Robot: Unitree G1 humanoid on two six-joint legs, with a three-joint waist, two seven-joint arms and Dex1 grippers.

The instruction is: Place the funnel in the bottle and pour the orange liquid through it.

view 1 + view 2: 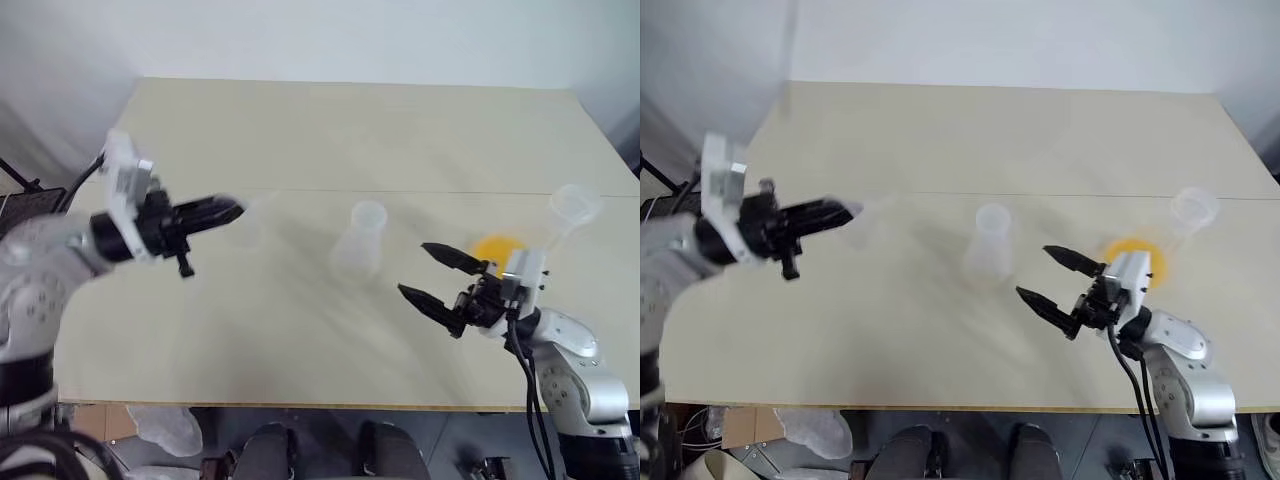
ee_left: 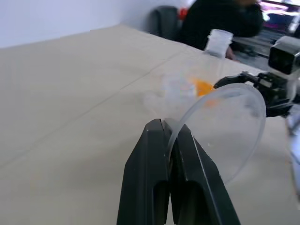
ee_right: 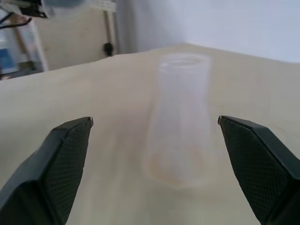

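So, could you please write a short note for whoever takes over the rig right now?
Left gripper: shut on the funnel by its rim, lifted above the table.
Right gripper: open, empty, pointing at the bottle mid-table.
Orange liquid: in the second flask behind the right gripper.
Done: funnel picked up.
Left: seat it in the bottle, then pour.

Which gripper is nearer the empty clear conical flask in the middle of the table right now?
Right. The open right gripper sits just beside the empty clear conical flask, aimed at it. The left gripper, shut on the clear plastic funnel, is farther off on the flask's other side.
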